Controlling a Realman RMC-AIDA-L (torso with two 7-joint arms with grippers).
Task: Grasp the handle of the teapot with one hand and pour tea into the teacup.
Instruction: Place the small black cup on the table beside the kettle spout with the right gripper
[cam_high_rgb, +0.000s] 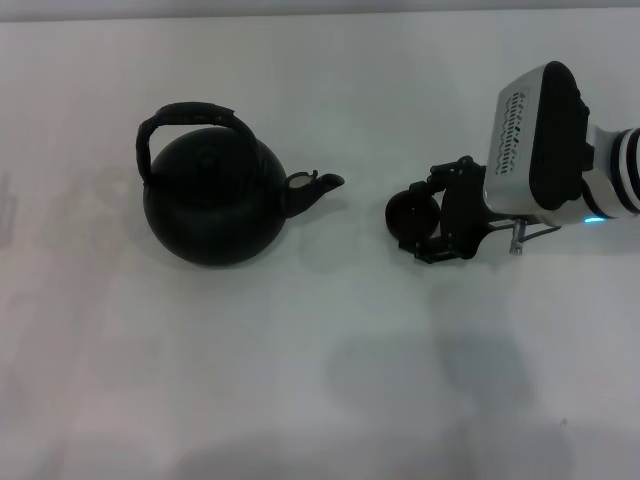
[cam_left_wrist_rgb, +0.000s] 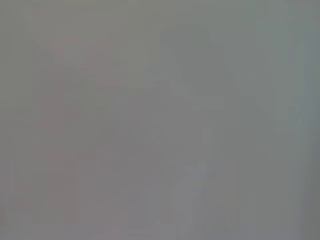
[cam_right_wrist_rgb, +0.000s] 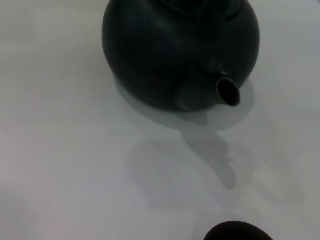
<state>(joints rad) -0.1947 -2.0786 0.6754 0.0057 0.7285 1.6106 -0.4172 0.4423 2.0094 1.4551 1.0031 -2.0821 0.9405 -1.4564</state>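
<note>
Teapot (cam_high_rgb: 212, 200) stood on white table (cam_high_rgb: 300, 380); right gripper (cam_high_rgb: 432, 222) was at teacup (cam_high_rgb: 411, 213), grip unclear.

Teapot (cam_high_rgb: 212, 198): round, matte black, bulbous body, upright on the white counter (cam_high_rgb: 300, 380), left of centre in the head view. Short stubby spout (cam_high_rgb: 318, 186) points toward the frame's right. Handle (cam_high_rgb: 190, 118): thin dark arched loop with a wrapped look, standing up over the pot's top. Teacup (cam_high_rgb: 412, 212): tiny, dark, round, handleless, right of centre, near the spout tip but apart from it. Right wrist view: spout opening (cam_right_wrist_rgb: 228, 92) faces the camera; cup rim (cam_right_wrist_rgb: 237, 232) sits at the lower edge.
</note>
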